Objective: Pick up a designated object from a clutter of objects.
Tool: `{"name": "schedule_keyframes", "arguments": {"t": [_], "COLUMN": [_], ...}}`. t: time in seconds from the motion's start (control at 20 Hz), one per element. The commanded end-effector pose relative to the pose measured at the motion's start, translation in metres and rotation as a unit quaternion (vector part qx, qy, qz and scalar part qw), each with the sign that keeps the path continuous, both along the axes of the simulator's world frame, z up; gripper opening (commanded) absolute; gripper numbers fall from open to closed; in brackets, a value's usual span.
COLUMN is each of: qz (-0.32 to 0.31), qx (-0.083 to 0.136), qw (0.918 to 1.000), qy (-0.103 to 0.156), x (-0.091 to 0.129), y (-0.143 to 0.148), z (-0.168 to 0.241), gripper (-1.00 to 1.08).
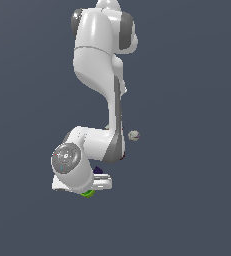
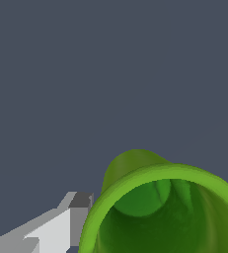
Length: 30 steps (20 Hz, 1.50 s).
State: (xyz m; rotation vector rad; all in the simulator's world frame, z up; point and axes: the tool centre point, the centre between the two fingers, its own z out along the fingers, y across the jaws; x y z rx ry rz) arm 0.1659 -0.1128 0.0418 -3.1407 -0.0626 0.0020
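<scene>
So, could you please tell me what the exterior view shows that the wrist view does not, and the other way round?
Only the exterior view shows the whole white arm, a whitish ball to the exterior view's right of it, and a dark purple item mostly hidden behind the wrist. Only the wrist view shows the green cup's hollow inside and one grey-and-white gripper finger beside its rim. Both share the green cup, just a sliver under the hand in the exterior view, and the plain grey ground.

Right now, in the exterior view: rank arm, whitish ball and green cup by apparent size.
1. arm, largest by far.
2-3. whitish ball and green cup: not ranked, since the arm hides all but a sliver of the cup.
</scene>
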Motion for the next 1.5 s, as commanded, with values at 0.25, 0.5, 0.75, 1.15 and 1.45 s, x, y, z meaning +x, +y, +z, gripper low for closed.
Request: {"name": "schedule_keyframes", "arguments": {"t": [0.25,0.5,0.75,1.15,1.45], "qz": [0.000,0.000,0.000,0.000,0.000], "qx": [0.000,0.000,0.000,0.000,0.000], "qw": [1.0000,1.0000,1.0000,1.0000,1.0000], "qy": [-0.001,0.000,0.000,0.000,0.000], "x": [0.001,0.000,-0.004,-0.021,-0.045], "y": [0.000,0.000,0.003,0.015,0.032], "z": [0.001,0.000,0.005,0.025,0.052], "gripper": [-1.00,-1.00,-1.00,-1.00,-1.00]}}
